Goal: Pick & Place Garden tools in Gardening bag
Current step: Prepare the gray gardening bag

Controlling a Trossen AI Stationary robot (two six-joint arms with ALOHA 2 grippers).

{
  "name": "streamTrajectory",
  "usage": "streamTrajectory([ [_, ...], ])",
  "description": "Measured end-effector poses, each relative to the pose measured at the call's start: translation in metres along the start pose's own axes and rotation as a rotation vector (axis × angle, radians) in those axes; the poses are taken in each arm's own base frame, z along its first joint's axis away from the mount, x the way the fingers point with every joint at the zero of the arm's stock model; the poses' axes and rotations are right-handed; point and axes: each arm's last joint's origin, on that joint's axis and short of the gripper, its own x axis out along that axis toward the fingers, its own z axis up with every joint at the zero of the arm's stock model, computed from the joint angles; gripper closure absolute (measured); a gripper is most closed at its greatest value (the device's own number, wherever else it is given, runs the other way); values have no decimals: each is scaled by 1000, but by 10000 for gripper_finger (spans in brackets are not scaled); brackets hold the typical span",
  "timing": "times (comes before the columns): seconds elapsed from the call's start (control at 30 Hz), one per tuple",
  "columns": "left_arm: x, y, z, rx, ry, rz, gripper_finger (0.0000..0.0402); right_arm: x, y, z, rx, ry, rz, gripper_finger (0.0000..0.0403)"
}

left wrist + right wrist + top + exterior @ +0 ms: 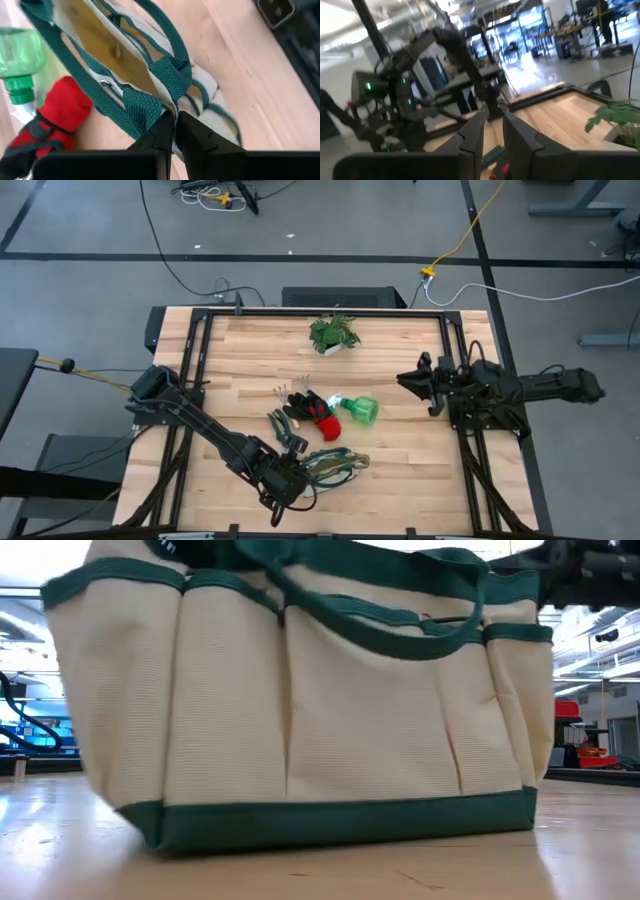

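Note:
The beige gardening bag with green trim (335,465) stands near the table's front edge and fills the low view (300,720), its base on the table. My left gripper (290,480) is shut on the bag's rim. The red-and-black gloves (320,417), green spray bottle (358,411), pronged rake (290,391) and dark-handled shears (286,432) lie on the table just beyond the bag. My right gripper (408,380) hovers at the table's right side, narrowly open and empty, pointing left. My left gripper pinches the bag's top rim at one end, on the green trim (167,107) where a handle strap meets it, between its two fingers (160,137). The fingers come from the table's near left side. The bag's base stays on the table.
A leafy potted plant (335,333) stands at the far middle of the table. Bare wood lies between the tools and my right gripper. Black frame rails (455,360) run along the table's sides. The bag's open mouth shows in the left wrist view (105,45).

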Motion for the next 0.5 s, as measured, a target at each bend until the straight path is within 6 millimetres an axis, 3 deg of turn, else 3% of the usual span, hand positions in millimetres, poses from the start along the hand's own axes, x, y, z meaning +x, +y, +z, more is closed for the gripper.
streamTrajectory([
  [0.17, -9, 2, 10, -12, -40, -6, 361, 29, 14, 11, -25, 166, 9, 328],
  [0.5, -10, 2, 9, -12, -35, -10, 360, 93, 51, 28, -111, 485, 23, 328],
])
